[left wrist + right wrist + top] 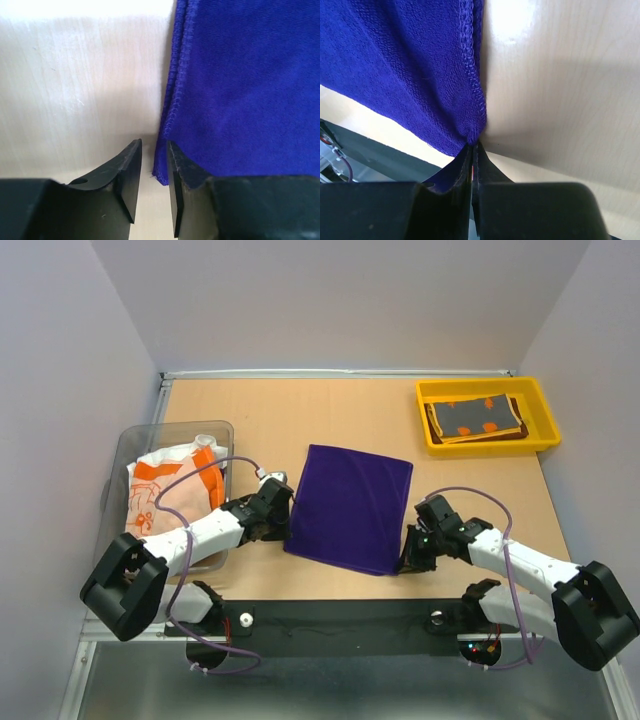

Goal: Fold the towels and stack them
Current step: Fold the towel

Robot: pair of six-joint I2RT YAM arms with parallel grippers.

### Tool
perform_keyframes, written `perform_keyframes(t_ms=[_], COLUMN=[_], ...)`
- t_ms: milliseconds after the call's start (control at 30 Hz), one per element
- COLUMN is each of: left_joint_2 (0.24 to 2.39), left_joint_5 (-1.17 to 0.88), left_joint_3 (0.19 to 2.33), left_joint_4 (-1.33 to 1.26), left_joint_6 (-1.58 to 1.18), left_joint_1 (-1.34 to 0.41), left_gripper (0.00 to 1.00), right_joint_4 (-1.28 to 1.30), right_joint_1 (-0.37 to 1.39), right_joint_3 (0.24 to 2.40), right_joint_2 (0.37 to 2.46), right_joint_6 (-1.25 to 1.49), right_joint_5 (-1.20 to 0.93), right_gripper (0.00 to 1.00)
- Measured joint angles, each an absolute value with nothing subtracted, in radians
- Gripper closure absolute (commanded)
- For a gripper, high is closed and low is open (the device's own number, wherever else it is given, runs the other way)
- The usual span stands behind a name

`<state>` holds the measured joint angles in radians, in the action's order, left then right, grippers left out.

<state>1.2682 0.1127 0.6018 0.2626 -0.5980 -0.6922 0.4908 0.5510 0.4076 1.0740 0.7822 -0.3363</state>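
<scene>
purple towel (350, 508): lies flat mid-table between the two arms, apparently folded once, its stitched edges doubled in the wrist views.
left gripper (155, 172): jaws a narrow gap apart at the towel's near left corner; the corner sits in the gap, yet the pads do not look pressed on it, so I judge it loose, not held.
right gripper (472, 150): jaws pinched together on the towel's near right corner, cloth bunching into the tips.
orange-patterned towel (170, 490): crumpled in the clear bin (120, 455) at the left, not yet folded.
tray (488, 445): yellow, far right, holding a small stack of folded towels (475, 420), a dark one at the bottom; how many lie there is hard to tell from above.
risk, uneven lift: if the right arm rises while the left has no hold, the towel would swing from one corner and the fold would open.
risk, layers: the left jaws may close on only one of the doubled edges, peeling the layers apart.
risk, drag: pulling sideways with the right pinch alone would skew the cloth across the table (250, 410).
</scene>
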Motion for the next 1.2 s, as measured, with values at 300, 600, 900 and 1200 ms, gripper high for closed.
perform_keyframes(t_ms=[300,600,900,1200], left_joint_2=[1.25,1.276,1.28,1.322], left_joint_5=[0.046,0.04,0.162,0.196], left_joint_3=[0.585,0.575,0.611,0.629], left_joint_4=[0.244,0.241,0.317,0.328], left_joint_6=[-0.603,-0.607,-0.61,-0.611], left_joint_1=[-0.693,-0.693,-0.694,-0.694], left_gripper=[0.65,1.0,1.0,1.0], right_joint_4=[0.484,0.484,0.483,0.502], right_joint_1=[0.551,0.551,0.551,0.551], right_joint_3=[0.408,0.409,0.41,0.425], right_joint_2=[1.073,1.036,1.051,1.062], right_joint_6=[0.786,0.795,0.781,0.727], right_joint_5=[-0.333,-0.343,-0.395,-0.395], right_gripper=[0.95,0.94,0.85,0.49])
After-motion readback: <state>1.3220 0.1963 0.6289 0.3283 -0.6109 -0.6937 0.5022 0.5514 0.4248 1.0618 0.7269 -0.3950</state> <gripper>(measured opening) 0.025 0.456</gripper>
